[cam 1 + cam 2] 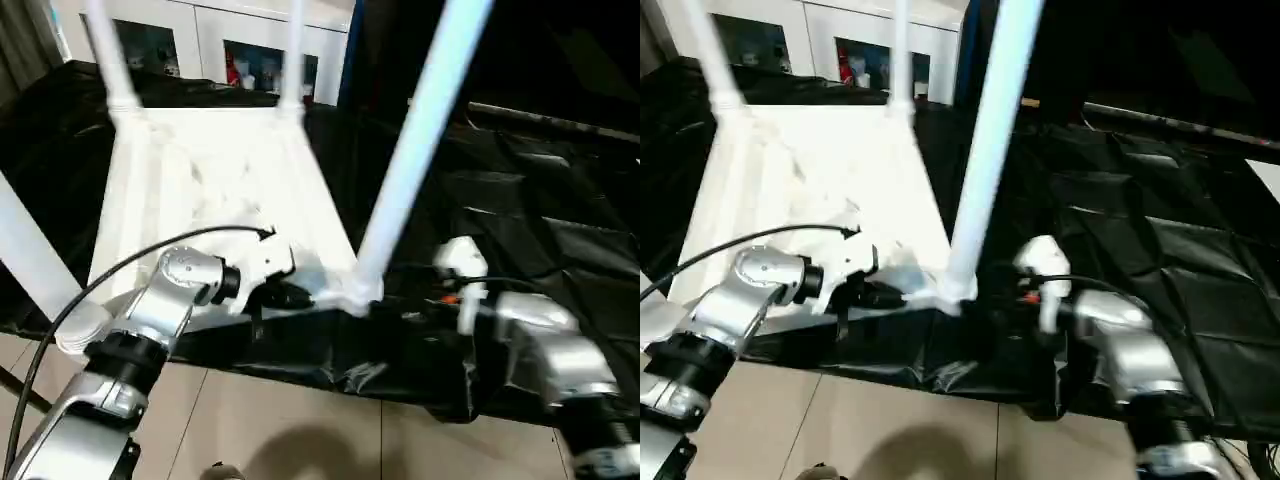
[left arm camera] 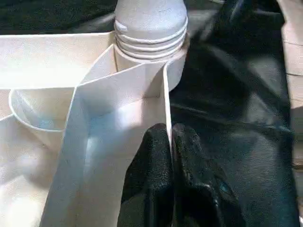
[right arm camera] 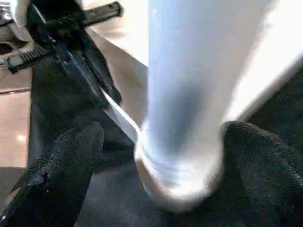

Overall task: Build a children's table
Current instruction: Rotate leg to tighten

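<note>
Now the children's table point(image 1: 215, 190) lies upside down on the black-draped work table point(image 1: 540, 240), its legs pointing up, and the near-right leg point(image 1: 415, 150) stands in its corner socket point(image 2: 149, 61). Left gripper point(image 2: 171, 156) is clenched on the tabletop's thin edge rib point(image 2: 166, 109) — good, it should hold firm. Right gripper point(image 3: 156, 161) stands released around the leg base; it should close straight — not tilting the leg.
</note>
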